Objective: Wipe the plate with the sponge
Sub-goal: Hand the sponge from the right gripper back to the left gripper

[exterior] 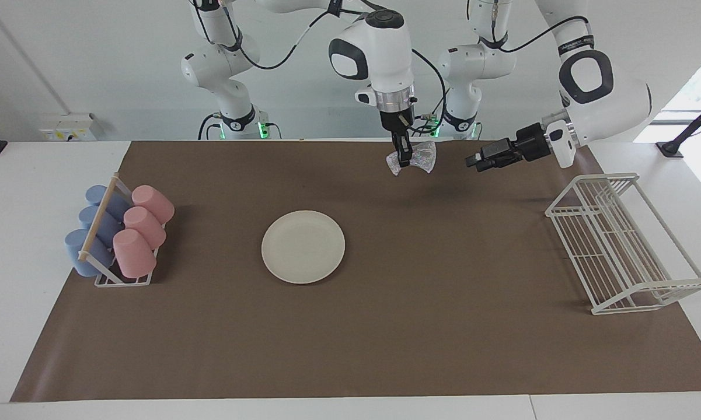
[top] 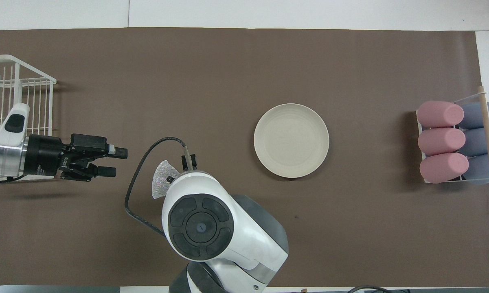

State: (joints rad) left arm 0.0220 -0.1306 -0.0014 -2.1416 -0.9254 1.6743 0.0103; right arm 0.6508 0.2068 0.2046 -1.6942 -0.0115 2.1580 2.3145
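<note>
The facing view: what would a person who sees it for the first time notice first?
Most striking is the right gripper, raised over the brown mat near the robots and pinching the shiny sponge. The left gripper points at it, open, from the white wire rack's end. The cream plate lies bare mid-mat, and pink and blue cups fill a holder at the right arm's end.

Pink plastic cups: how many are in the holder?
3. The pink plastic cups lie in a row in the wire cup holder at the right arm's end, beside blue ones; none seem hidden.
</note>
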